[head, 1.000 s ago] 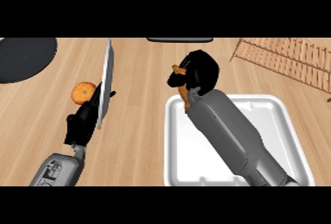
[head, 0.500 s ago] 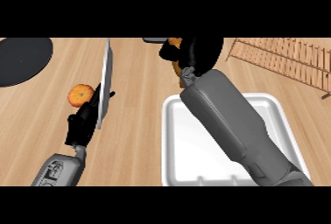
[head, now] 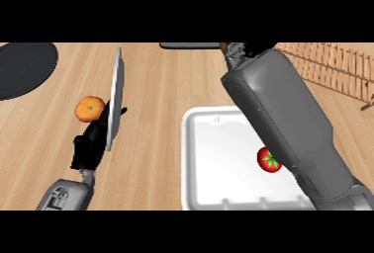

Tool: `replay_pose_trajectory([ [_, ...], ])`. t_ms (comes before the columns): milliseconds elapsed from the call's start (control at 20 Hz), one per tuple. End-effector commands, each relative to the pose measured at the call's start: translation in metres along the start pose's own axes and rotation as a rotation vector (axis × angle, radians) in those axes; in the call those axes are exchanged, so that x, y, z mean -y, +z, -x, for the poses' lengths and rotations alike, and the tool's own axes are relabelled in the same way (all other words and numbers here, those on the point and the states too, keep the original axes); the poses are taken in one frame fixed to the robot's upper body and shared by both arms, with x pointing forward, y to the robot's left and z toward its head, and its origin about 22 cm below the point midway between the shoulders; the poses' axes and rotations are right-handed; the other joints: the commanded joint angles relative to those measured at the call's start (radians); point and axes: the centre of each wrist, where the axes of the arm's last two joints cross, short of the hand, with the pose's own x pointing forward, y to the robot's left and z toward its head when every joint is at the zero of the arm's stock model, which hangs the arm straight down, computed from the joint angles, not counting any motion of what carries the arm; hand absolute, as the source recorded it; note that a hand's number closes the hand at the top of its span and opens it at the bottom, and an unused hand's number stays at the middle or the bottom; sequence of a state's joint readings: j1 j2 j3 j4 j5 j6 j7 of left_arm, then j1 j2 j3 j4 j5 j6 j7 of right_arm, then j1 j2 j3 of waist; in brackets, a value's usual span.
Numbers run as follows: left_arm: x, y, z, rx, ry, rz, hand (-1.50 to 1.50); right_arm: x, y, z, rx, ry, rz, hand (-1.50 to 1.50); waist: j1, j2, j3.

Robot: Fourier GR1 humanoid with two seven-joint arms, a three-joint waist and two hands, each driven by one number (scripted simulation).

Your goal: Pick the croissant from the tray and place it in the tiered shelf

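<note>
Left hand (head: 91, 148) sits low at the left, fingers up, holding one thin grey panel (head: 116, 94) seen edge-on. One orange (head: 89, 108) lies left of that panel. One white tray (head: 208, 163) carries one red tomato (head: 269, 160). Right hand (head: 245, 51) is up at the top edge; whether it clenches anything, I cannot tell. One brown sliver, perhaps the croissant (head: 223, 47), touches that hand. One wooden tiered shelf (head: 336, 66) stands far right.

A kitchen, to judge by the light wooden plank counter (head: 168, 89) carrying a white rectangular plastic tray (head: 201, 163) with a red tomato (head: 269, 160), a round orange fruit (head: 89, 108) and a brown wire rack (head: 332, 66).
</note>
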State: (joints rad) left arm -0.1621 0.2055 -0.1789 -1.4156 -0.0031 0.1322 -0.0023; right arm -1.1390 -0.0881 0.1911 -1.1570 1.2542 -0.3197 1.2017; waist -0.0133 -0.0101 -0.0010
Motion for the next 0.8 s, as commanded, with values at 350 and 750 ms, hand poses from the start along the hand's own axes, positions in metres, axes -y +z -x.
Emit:
replay_pose_trajectory([
  [350,-0.007,-0.008,-0.012,0.023,0.014,0.014,0.00,0.041,-0.051,-0.016,-0.193,0.105,0.168,1.50,0.018,0.008,0.000],
  [750,-0.001,-0.004,-0.019,0.012,-0.002,0.024,0.00,0.073,-0.103,0.004,-0.195,0.152,0.285,1.50,0.023,0.008,0.001],
])
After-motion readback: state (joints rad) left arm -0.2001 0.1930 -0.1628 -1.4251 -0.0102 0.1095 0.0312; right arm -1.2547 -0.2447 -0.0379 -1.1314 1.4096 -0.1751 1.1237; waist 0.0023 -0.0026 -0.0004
